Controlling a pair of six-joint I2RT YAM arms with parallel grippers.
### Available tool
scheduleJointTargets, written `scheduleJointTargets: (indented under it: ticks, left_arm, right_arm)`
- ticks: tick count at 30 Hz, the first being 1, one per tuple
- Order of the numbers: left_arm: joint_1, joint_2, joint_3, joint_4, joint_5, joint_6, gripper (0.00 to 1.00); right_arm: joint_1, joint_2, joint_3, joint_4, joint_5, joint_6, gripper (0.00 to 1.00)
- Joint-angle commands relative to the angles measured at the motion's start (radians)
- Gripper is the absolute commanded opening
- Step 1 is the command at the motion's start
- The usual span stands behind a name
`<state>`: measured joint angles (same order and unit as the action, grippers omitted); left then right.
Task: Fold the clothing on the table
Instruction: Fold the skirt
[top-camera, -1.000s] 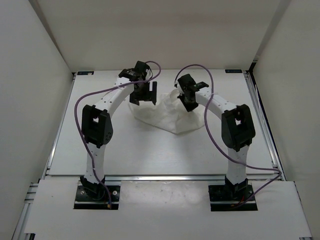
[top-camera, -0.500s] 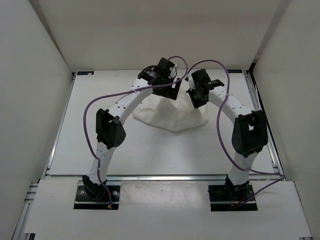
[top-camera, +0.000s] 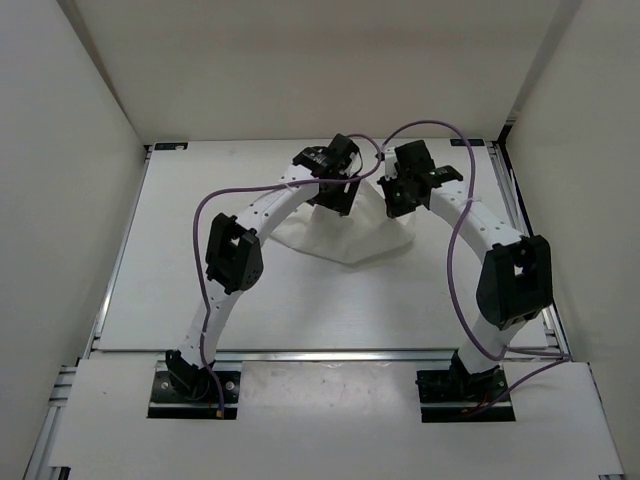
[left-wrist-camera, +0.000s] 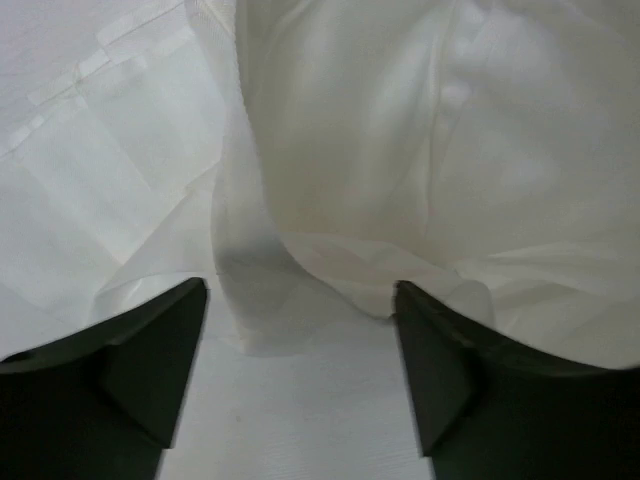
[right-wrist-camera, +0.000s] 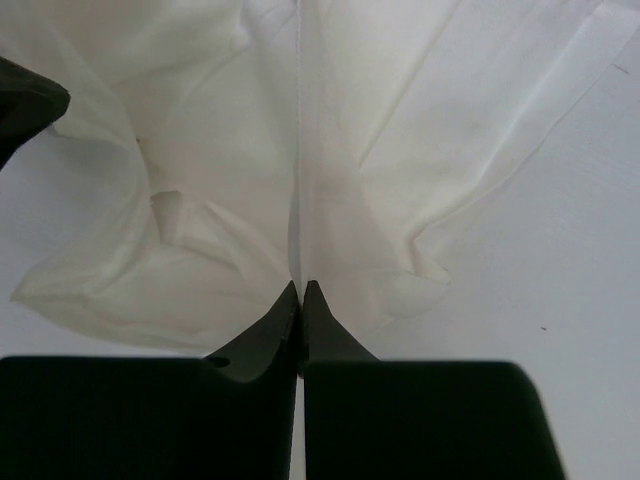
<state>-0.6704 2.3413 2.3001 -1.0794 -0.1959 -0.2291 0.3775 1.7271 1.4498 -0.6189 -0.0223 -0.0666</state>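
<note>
The clothing (top-camera: 345, 238) lies bunched at the far middle of the table (top-camera: 200, 290), the right gripper (right-wrist-camera: 301, 292) clenched on a thin ridge of it, the left gripper (left-wrist-camera: 300, 292) spread wide above a loose edge; closing there may catch two layers

Open surface of the flat matte white tabletop (top-camera: 300, 300) runs across the near half and down both sides. The wrinkled, thin white fabric clothing (top-camera: 345, 240) occupies the far centre. Over it, the left gripper (top-camera: 333, 197) and right gripper (top-camera: 397, 203) stand near each other, leaving a narrow gap. Looping purple cables (top-camera: 432, 124) rise above the arms (top-camera: 232, 262). Plain white walls (top-camera: 60, 200) close off the left, right and far sides.
</note>
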Motion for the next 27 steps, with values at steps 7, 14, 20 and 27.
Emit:
scheduleJointTargets:
  ticks: [7, 14, 20, 27]
  left_arm:
    - [0.040, -0.141, -0.065, -0.020, -0.040, 0.008, 0.05]
    - [0.078, -0.298, -0.257, 0.036, -0.020, -0.007, 0.00]
    - [0.084, -0.396, -0.402, 0.059, -0.033, -0.019, 0.00]
    - [0.054, -0.496, -0.441, 0.027, -0.056, -0.027, 0.00]
  right_arm:
    - [-0.089, -0.021, -0.002, 0.021, -0.024, -0.001, 0.00]
    - [-0.152, -0.043, -0.018, 0.008, -0.057, -0.013, 0.00]
    - [-0.183, -0.090, -0.064, 0.004, -0.080, -0.042, 0.00]
    - [-0.210, -0.199, -0.140, -0.018, -0.110, -0.099, 0.01]
